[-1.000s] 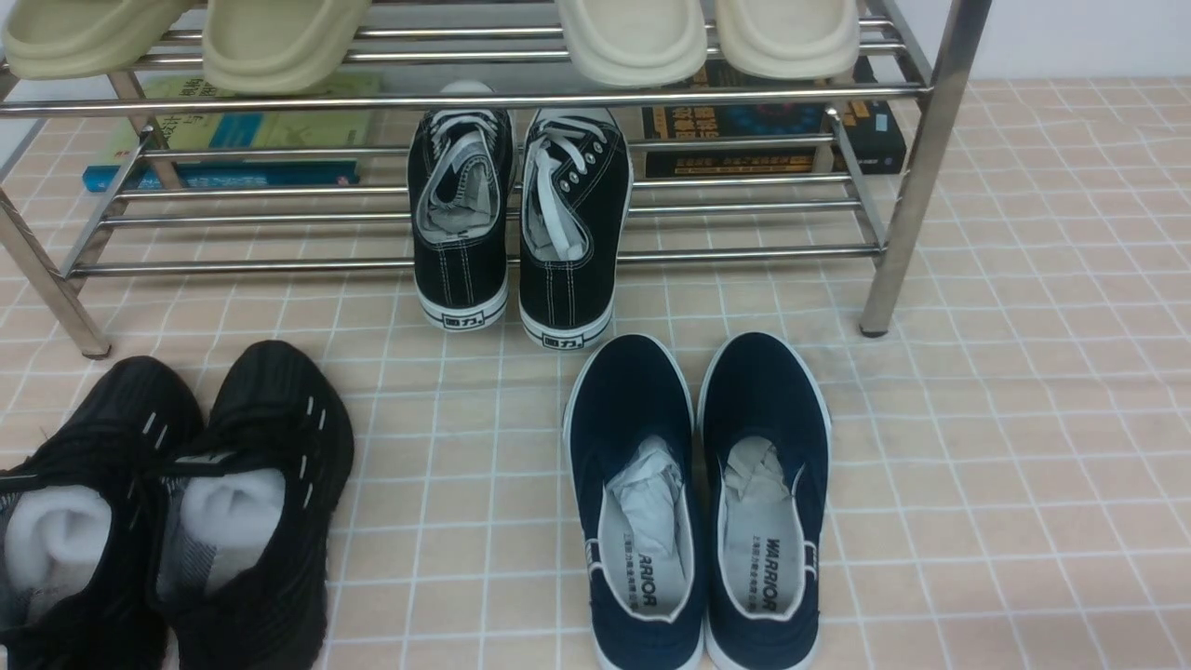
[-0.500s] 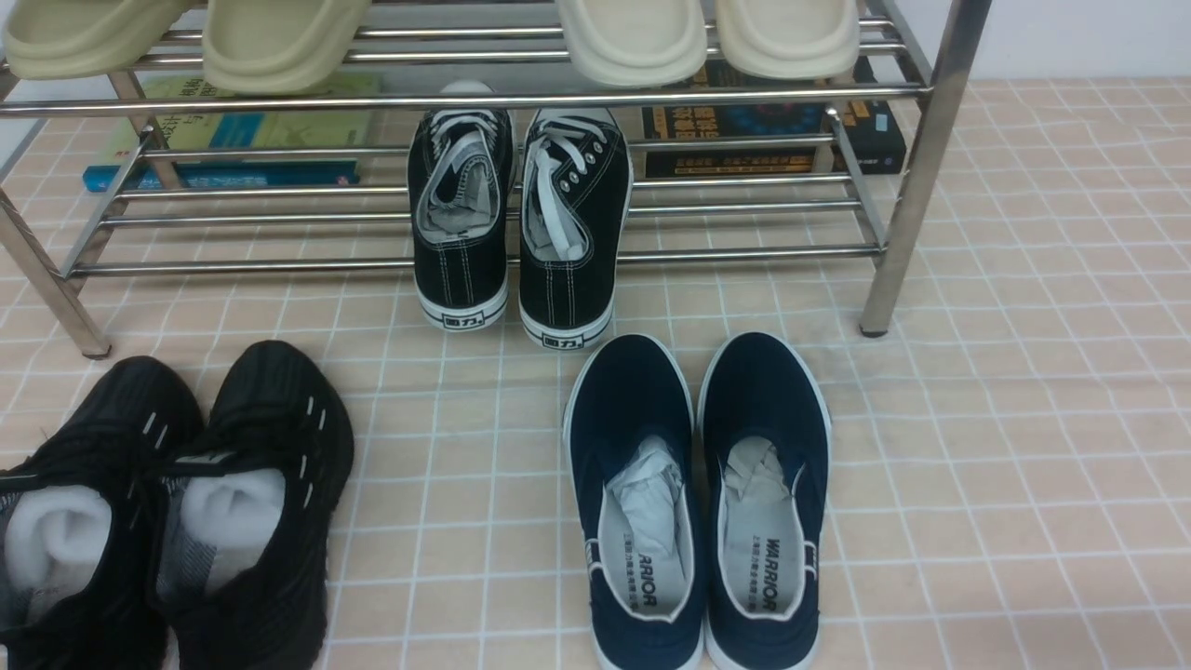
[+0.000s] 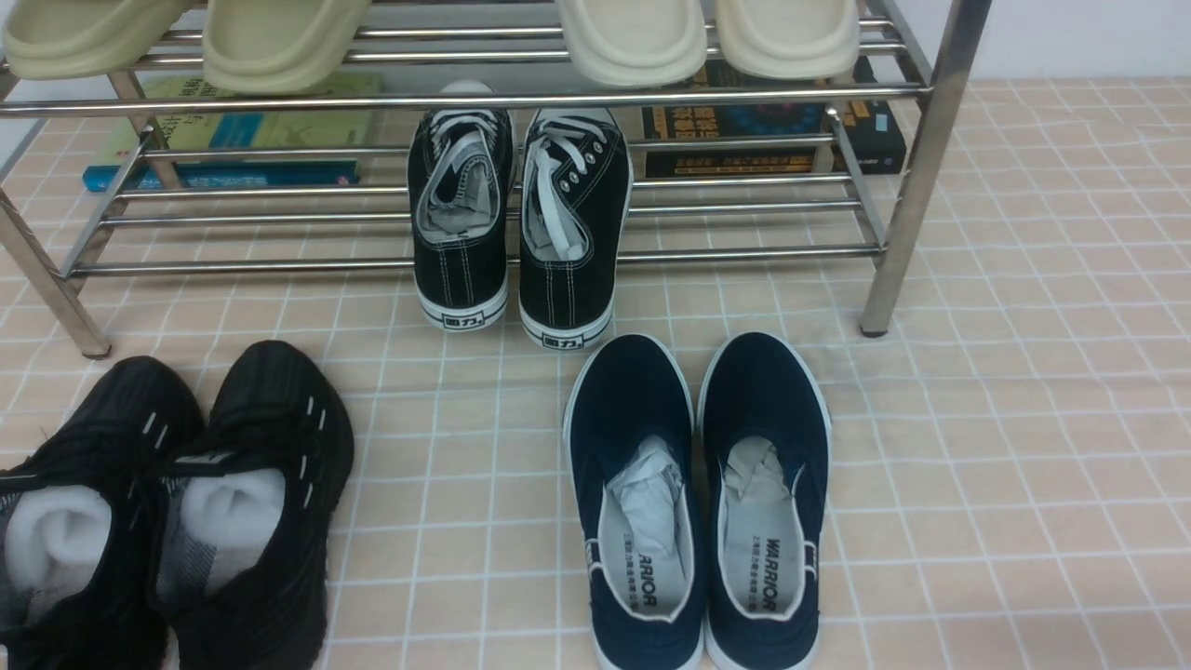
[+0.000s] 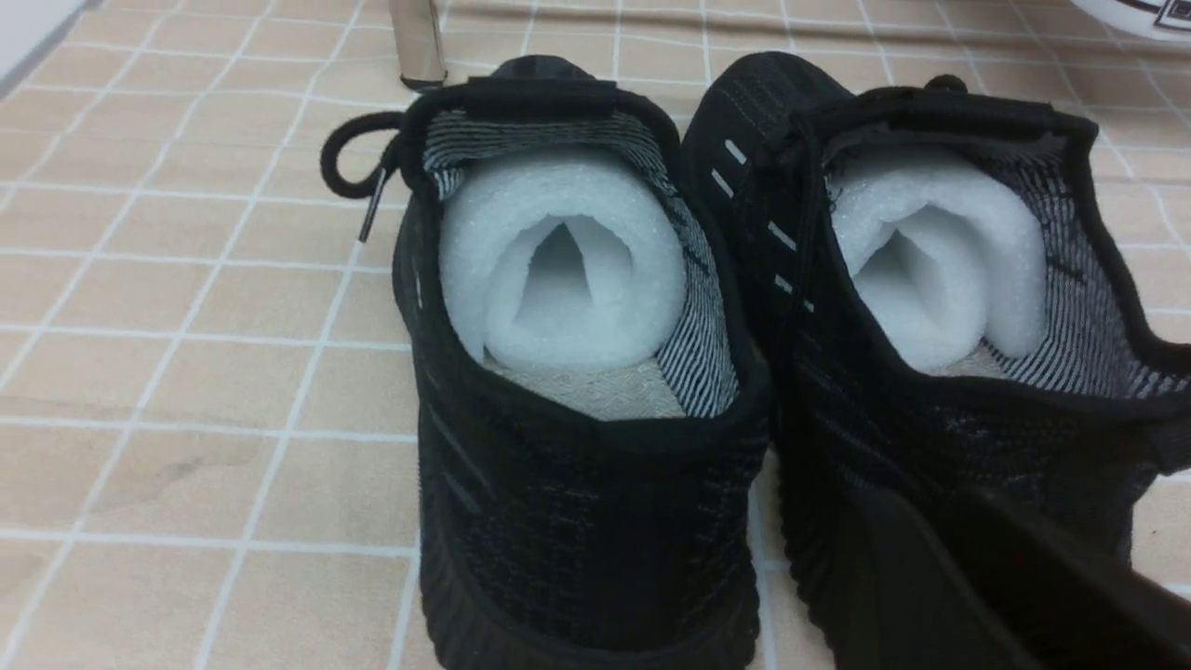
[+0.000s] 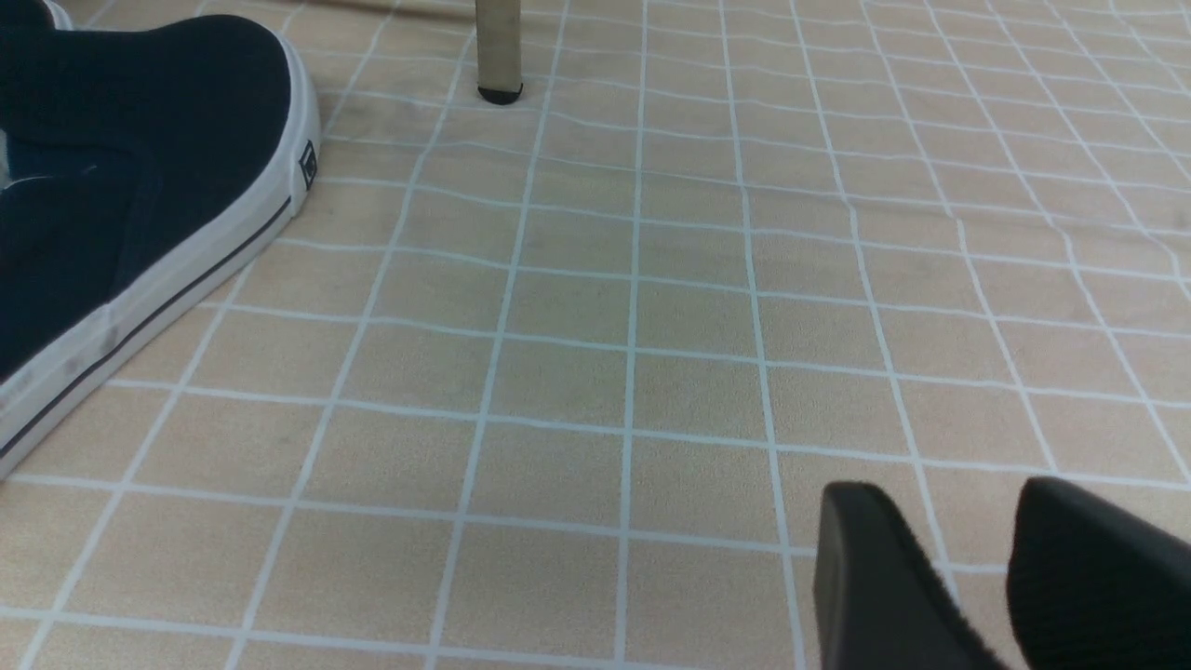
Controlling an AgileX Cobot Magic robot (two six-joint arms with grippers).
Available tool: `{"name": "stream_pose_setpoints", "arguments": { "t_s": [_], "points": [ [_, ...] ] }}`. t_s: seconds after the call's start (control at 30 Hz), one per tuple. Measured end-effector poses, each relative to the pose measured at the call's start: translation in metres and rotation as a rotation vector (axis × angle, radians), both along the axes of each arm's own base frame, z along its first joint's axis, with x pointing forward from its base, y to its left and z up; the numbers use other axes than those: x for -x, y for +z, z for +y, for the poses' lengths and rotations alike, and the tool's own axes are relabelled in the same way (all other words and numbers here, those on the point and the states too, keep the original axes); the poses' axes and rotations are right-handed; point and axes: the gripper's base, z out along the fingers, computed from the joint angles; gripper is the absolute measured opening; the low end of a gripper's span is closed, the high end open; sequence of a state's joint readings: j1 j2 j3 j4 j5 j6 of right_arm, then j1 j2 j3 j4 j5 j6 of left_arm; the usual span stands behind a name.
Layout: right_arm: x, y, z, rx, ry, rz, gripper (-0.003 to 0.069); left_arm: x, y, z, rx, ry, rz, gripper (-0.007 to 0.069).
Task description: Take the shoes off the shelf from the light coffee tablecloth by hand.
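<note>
The shoes (image 3: 251, 419), a pair of all-black knit sneakers with white foam rolls inside, stand side by side on the light coffee tablecloth (image 3: 1005, 447) at the front left, in front of the shelf (image 3: 465, 100). In the left wrist view both shoes (image 4: 577, 484) show heel-on. My left gripper (image 4: 930, 507) is right behind the heel of one shoe (image 4: 940, 409); its dark fingers blend into the black knit, so their gap is unclear. My right gripper (image 5: 949, 502) hangs open low over bare cloth, nothing between its fingers. Neither gripper shows in the front view.
Black canvas lace-ups (image 3: 521, 233) sit on the shelf's lower tier, heels hanging over the front bar. Navy slip-ons (image 3: 698, 484) stand on the cloth front centre, their toes toward the shelf. Cream slippers (image 3: 633, 37) lie on the top tier. Books (image 3: 223, 140) lie behind the shelf.
</note>
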State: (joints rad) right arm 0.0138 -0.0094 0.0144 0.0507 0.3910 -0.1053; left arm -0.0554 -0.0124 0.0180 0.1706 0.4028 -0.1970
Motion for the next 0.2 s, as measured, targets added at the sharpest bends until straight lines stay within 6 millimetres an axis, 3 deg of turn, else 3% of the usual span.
{"name": "stream_pose_setpoints", "arguments": {
  "t_s": [0.2],
  "points": [
    [0.0,0.0,0.0,0.0,0.0,0.0,0.024,0.0,-0.0002,0.0006,-0.017,0.001,0.0,0.0127]
  ]
}}
